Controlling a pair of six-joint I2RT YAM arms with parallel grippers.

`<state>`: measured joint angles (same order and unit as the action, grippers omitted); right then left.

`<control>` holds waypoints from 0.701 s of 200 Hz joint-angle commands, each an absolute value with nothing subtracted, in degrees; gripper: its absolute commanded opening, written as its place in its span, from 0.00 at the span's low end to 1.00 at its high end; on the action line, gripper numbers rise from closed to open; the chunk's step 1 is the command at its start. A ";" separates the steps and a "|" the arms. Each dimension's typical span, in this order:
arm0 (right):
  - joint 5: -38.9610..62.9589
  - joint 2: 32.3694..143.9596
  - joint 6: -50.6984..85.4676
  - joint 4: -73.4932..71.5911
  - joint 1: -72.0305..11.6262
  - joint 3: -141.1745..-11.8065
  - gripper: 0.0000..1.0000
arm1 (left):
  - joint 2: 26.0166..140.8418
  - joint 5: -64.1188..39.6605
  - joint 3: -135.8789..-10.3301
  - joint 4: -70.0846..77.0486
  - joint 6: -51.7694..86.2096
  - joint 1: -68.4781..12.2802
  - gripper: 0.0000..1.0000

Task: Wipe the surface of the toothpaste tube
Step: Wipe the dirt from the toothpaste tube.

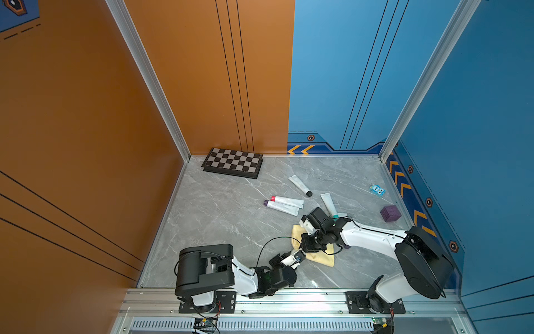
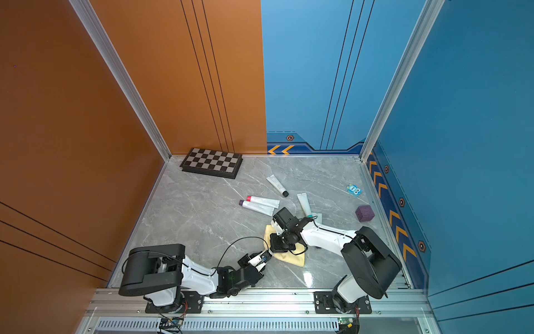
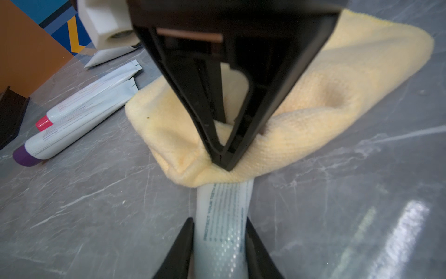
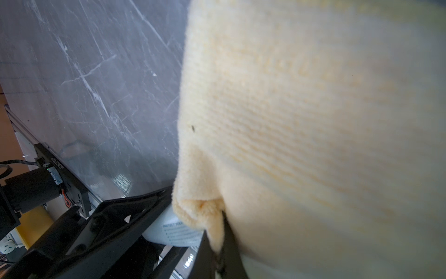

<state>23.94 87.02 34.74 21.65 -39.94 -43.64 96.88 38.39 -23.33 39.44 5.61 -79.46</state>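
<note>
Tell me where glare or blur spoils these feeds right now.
Left wrist view: glare streaks the marble table; toothpaste tube print partly legible. Right wrist view: yellow cloth fills most of it, soft. Both top views: sharp, one small table reflection.

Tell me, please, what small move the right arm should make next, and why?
Probably slide the yellow cloth along the toothpaste tube away from the left hand. The right hand is shut on the cloth, holding it over the tube's far end, while the left hand grips the tube; the printed stretch between them lies bare, apparently wiped.
</note>
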 commanded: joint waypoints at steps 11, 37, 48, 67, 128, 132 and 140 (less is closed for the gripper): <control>11.38 84.71 33.52 34.06 -31.42 -40.93 0.00 | 98.13 40.96 -22.41 33.48 5.44 -78.09 0.27; 14.24 83.26 31.95 34.41 -27.73 -41.98 0.00 | 98.06 40.88 -22.35 33.49 5.38 -78.03 0.27; 16.73 82.47 31.90 33.43 -27.19 -42.32 0.00 | 98.14 40.71 -22.38 33.49 5.35 -78.04 0.27; 20.27 81.19 31.88 32.14 -26.36 -42.96 0.00 | 98.00 40.69 -22.47 33.48 5.32 -78.06 0.27; 24.93 74.66 31.86 33.79 -22.24 -50.39 0.00 | 95.63 35.36 -22.25 33.39 5.79 -76.81 0.28; 24.88 74.41 31.74 34.26 -21.76 -51.20 0.00 | 95.21 34.50 -22.13 33.40 5.88 -76.61 0.28; 24.55 74.05 31.49 35.19 -20.88 -53.15 0.00 | 94.37 32.50 -22.03 33.32 6.05 -75.94 0.28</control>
<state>23.64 76.42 32.82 31.94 -22.83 -47.37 96.12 38.02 -23.35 38.28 5.63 -77.82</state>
